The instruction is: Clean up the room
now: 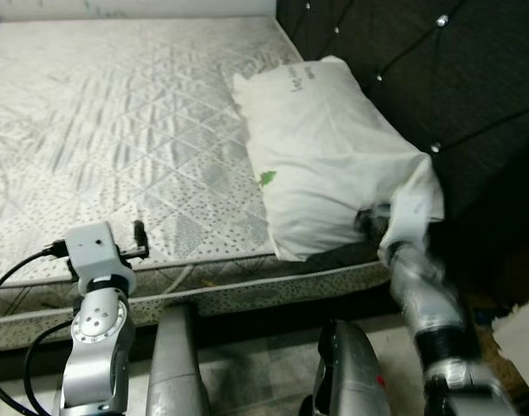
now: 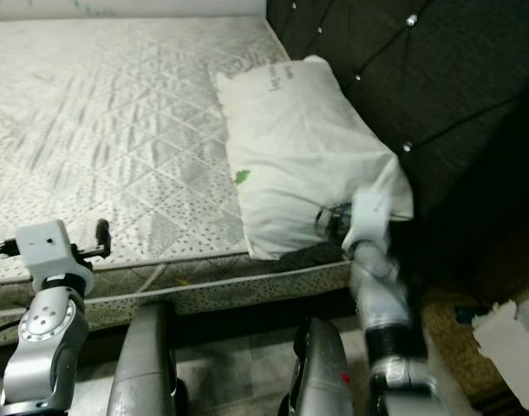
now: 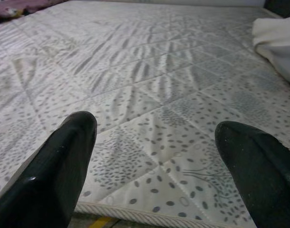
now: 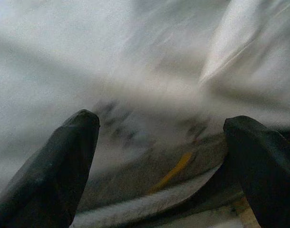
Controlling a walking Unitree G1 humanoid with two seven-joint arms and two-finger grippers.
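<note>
A white pillow (image 1: 325, 156) lies on the right side of the quilted mattress (image 1: 117, 130), against the dark tufted headboard (image 1: 455, 78). Its near corner hangs over the mattress edge. My right gripper (image 1: 373, 221) is at that near corner, in front of the pillow's fabric. In the right wrist view the right gripper (image 4: 164, 121) is open, with the blurred pillow (image 4: 111, 57) just ahead of its fingers. My left gripper (image 3: 155, 124) is open and holds nothing. It hovers over the mattress's near edge at the left, far from the pillow (image 3: 280, 42).
The bed's near side rail runs across in front of me, with tiled floor (image 1: 247, 364) below. A crumpled white sheet of paper (image 1: 520, 334) lies on the floor at the far right, beside the headboard. A black cable loops by my left arm.
</note>
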